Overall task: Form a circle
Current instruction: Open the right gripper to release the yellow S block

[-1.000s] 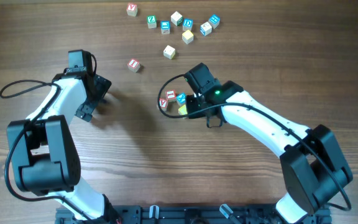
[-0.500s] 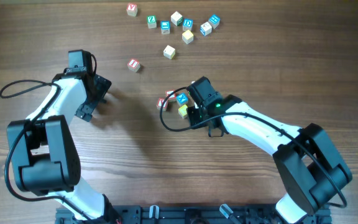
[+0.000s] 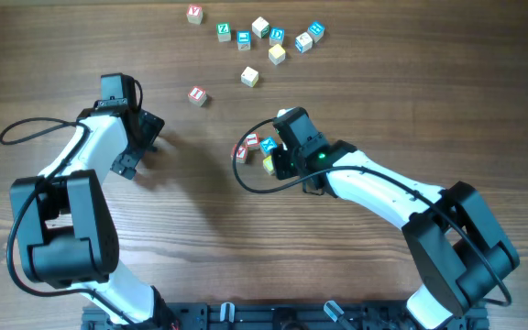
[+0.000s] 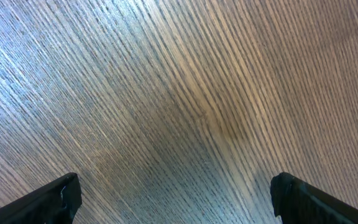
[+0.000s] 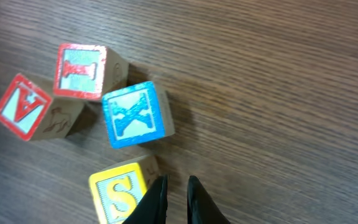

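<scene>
Small wooden cubes sit bunched at mid-table as a partial circle: a red-lettered cube at the left, a second red-lettered cube above it, a blue X cube and a yellow S cube. The overhead view shows the same cluster around the blue cube. My right gripper hovers just right of the yellow cube, shut to a thin slit with nothing between. My left gripper hangs wide open over bare wood, far left of the cluster.
Loose cubes lie farther back: a red-lettered cube, a plain cube and a scatter of green-, blue- and red-lettered cubes near the far edge. A black cable loops beside the right arm.
My right gripper has shifted a little at the right side of the cluster, beside the yellow cube, and its jaws have parted by a hair. The left arm has not moved.
</scene>
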`<action>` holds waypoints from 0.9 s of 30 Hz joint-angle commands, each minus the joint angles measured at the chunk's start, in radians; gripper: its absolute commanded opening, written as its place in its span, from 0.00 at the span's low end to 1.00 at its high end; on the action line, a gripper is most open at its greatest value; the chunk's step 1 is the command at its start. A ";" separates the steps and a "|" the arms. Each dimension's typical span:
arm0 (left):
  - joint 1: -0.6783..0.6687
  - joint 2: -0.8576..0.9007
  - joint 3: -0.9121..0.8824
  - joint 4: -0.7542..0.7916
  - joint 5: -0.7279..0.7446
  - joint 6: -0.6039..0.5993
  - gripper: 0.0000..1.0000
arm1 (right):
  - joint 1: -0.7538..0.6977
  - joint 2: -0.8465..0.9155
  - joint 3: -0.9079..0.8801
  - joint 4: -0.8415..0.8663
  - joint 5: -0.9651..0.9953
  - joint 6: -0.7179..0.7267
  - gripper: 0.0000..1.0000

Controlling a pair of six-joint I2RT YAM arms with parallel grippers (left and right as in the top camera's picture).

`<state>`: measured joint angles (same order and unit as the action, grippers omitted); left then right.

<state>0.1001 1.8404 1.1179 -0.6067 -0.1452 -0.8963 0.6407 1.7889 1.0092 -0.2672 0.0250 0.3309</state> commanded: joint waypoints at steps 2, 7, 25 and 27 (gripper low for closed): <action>0.003 0.011 -0.005 0.000 -0.013 -0.002 1.00 | 0.002 -0.012 -0.003 0.006 -0.061 -0.019 0.13; 0.003 0.011 -0.005 0.000 -0.013 -0.002 1.00 | 0.002 -0.012 -0.003 0.013 -0.090 -0.043 0.13; 0.003 0.011 -0.005 0.000 -0.013 -0.002 1.00 | 0.002 -0.012 -0.003 0.024 -0.139 -0.153 0.49; 0.003 0.011 -0.005 0.000 -0.013 -0.002 1.00 | 0.002 -0.012 -0.003 0.016 -0.162 -0.177 0.54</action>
<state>0.1001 1.8404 1.1183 -0.6067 -0.1452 -0.8963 0.6407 1.7889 1.0092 -0.2436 -0.0990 0.2001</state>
